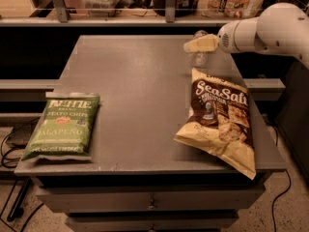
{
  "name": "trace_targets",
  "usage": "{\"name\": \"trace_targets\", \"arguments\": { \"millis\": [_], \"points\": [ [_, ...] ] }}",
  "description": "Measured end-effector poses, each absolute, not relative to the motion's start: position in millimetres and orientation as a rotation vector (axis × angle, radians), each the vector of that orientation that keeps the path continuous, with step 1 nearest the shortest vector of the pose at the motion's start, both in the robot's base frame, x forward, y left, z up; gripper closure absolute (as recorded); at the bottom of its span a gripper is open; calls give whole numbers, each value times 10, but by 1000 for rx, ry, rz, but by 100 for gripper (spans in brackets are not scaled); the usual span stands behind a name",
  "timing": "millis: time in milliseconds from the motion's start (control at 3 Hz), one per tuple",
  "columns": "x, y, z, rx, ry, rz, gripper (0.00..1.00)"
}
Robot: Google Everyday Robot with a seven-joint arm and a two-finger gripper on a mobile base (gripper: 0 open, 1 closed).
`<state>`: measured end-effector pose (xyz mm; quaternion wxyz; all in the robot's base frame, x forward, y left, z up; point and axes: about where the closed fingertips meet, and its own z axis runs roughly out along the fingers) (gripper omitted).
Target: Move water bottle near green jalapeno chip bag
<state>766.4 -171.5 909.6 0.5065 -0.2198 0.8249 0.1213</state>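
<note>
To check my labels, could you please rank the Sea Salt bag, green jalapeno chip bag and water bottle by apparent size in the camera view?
1. Sea Salt bag, largest.
2. green jalapeno chip bag, somewhat smaller.
3. water bottle, smallest; it is farther back, partly hidden by the gripper at the table's far right.

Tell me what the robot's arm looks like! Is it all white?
Mostly! The arm is smooth and white, like a fat round tube with a ball-shaped bend. A small dark round patch sits near its wrist. The gripper, over the far right side of the table by the water bottle, is a pale cream wedge. No cables or writing show.
</note>
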Motion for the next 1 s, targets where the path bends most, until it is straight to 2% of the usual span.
{"name": "trace_targets", "arguments": {
  "millis": [667, 1000],
  "points": [
    [7972, -1787, 8776, -425, 2007, 370, 0],
    [8028, -1741, 8612, -413, 2032, 404, 18]
  ]
}}
